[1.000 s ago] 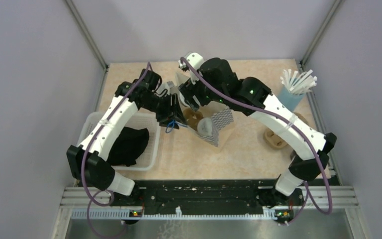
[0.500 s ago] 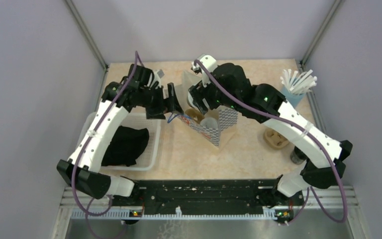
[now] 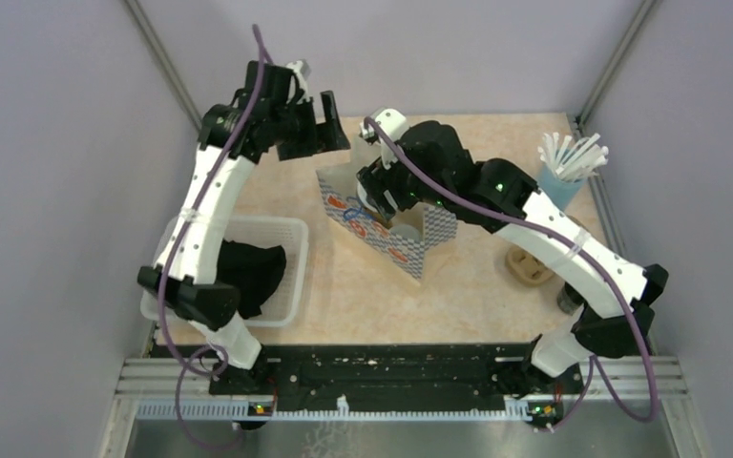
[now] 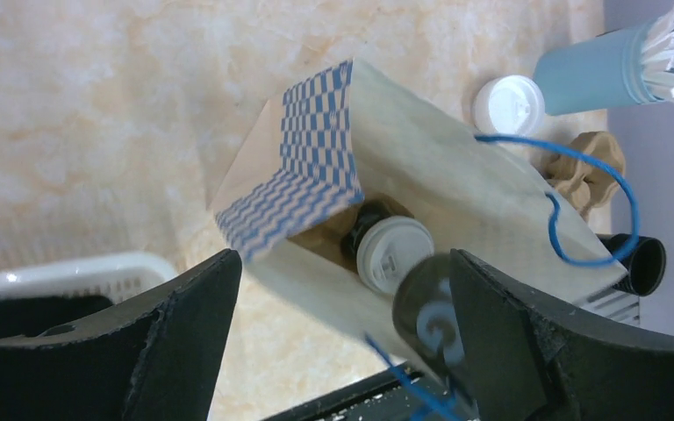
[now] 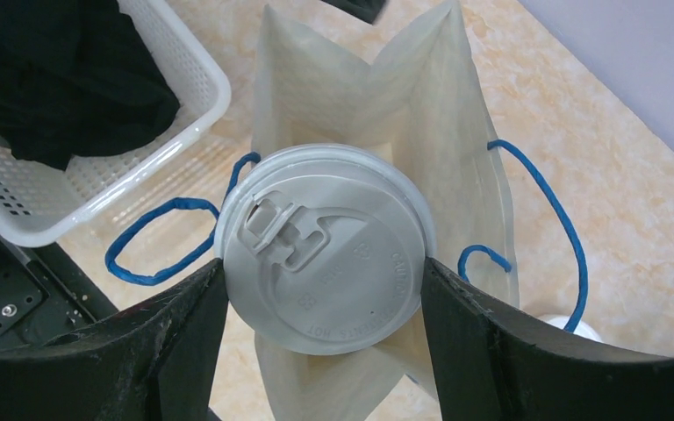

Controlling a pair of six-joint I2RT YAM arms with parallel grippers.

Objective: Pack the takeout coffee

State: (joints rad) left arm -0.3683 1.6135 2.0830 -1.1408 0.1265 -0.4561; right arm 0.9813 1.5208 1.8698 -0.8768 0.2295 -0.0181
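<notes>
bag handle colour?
Blue cord handles on the pale paper bag; clearest in the right wrist view.

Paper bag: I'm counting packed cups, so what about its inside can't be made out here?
Top view: the right gripper covers the paper bag mouth.
Right wrist: the held coffee cup shows only its lid, hiding its sides and the bag floor.
Left wrist: a blurred dark shape overlaps the mouth; a second cup cannot be told.

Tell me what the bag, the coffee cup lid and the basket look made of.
Bag: probably paper with a matte finish, judging by its sharp creases and folded gussets. Coffee cup lid: likely moulded plastic, pale and slightly glossy, with embossed lettering. Basket: apparently white plastic, smooth, with a moulded lattice wall.
</notes>
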